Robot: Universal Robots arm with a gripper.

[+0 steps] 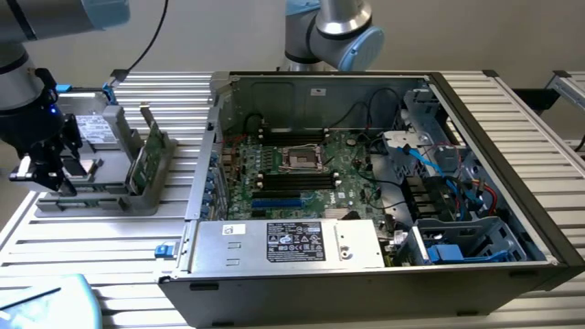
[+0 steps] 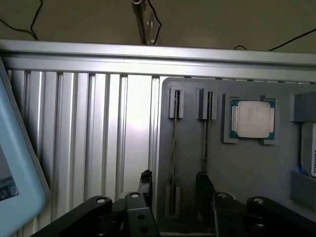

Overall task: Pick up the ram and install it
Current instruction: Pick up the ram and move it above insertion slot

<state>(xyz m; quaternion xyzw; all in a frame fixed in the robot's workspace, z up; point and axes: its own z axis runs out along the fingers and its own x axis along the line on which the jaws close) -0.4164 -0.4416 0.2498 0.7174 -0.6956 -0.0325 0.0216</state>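
The ram [image 2: 174,148] stands on edge in its grey tray [image 2: 247,168], straight ahead of my pincer [image 2: 175,192] and lined up with the gap between its fingertips [image 2: 145,181]. Nothing touches it. The pincer is spread wide and empty. A second stick [image 2: 206,133] stands just beside the ram, roughly in line with one fingertip, and the square processor [image 2: 252,120] lies farther out on that side. The open computer case [image 1: 366,171] sits well apart from the pincer, across the table.

I judge this to be the approach before the pick-up. The next move calls for a straight descent, with the fingers square to the thin board and clear of the neighbouring stick.
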